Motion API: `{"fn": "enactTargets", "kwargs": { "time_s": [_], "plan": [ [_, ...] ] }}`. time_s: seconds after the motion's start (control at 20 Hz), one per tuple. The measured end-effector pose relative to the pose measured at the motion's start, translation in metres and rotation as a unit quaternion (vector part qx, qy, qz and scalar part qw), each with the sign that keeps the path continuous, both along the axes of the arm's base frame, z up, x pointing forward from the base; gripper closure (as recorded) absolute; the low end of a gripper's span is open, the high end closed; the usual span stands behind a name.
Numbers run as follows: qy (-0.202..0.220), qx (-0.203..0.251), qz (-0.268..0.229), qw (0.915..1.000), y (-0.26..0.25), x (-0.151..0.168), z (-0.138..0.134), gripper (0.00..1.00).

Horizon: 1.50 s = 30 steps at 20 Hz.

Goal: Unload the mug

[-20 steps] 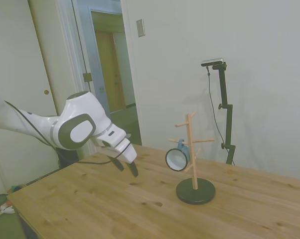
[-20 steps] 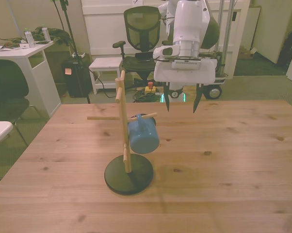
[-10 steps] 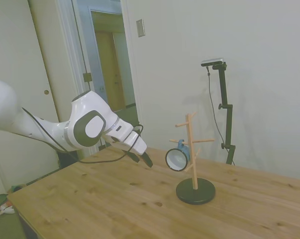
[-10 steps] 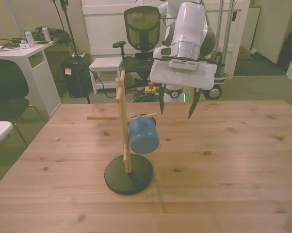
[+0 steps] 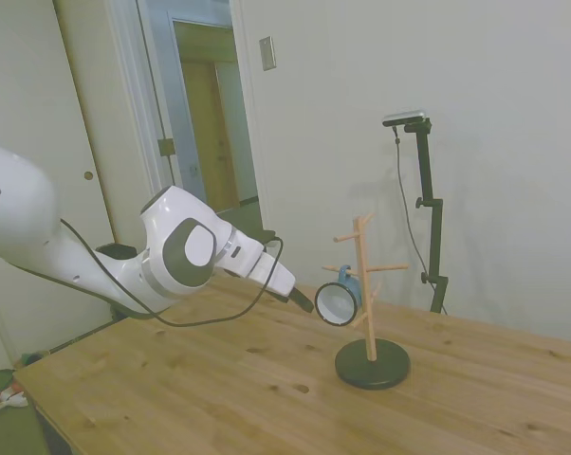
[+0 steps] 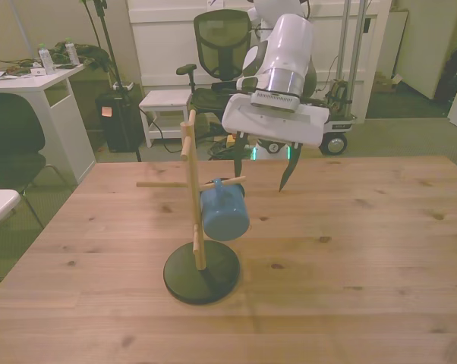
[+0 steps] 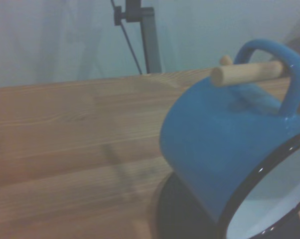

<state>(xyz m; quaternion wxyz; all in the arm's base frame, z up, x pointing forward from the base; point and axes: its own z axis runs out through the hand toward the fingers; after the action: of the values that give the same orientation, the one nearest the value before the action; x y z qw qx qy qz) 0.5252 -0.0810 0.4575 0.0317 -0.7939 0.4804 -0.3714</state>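
Note:
The light-blue mug [image 6: 225, 213] hangs by its loop handle on a peg of the wooden peg stand [image 6: 190, 199], which rises from a round dark base [image 6: 202, 274]. In the side view the mug [image 5: 340, 301] shows its white inside and dark rim. My gripper [image 6: 260, 177] is open and holds nothing. It hovers just behind the mug, slightly to the front view's right, with its fingertips [image 5: 307, 304] close to the rim and apart from it. The wrist view shows the mug [image 7: 220, 139] close up, its handle [image 7: 289, 74] looped over the peg [image 7: 249, 72].
The stand stands near the middle of the wooden table [image 6: 365, 250]. Beyond the table's far edge are an office chair [image 6: 222, 45], a white desk [image 6: 31, 80] and a black chair [image 6: 12, 136] at the front view's left.
The arm has reached forward and toward the front view's left, bringing the open gripper from well short of the stand to right by the mug. The mug has not moved.

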Motion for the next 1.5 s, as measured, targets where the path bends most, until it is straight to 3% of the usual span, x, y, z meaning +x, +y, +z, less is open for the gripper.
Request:
{"fn": "enactTargets", "kwargs": {
  "time_s": [0.45, 0.75, 0.8, 1.5],
  "plan": [
    [-0.024, 0.007, -0.011, 0.9996, -0.007, 0.056, -0.022, 0.0],
    [-0.038, 0.006, -0.014, 0.9992, -0.007, 0.074, -0.025, 0.0],
    [-0.038, 0.006, -0.013, 0.9992, -0.007, 0.075, -0.026, 1.0],
    [-0.045, 0.012, -0.004, 0.9989, -0.006, 0.076, -0.029, 1.0]
  ]
}}
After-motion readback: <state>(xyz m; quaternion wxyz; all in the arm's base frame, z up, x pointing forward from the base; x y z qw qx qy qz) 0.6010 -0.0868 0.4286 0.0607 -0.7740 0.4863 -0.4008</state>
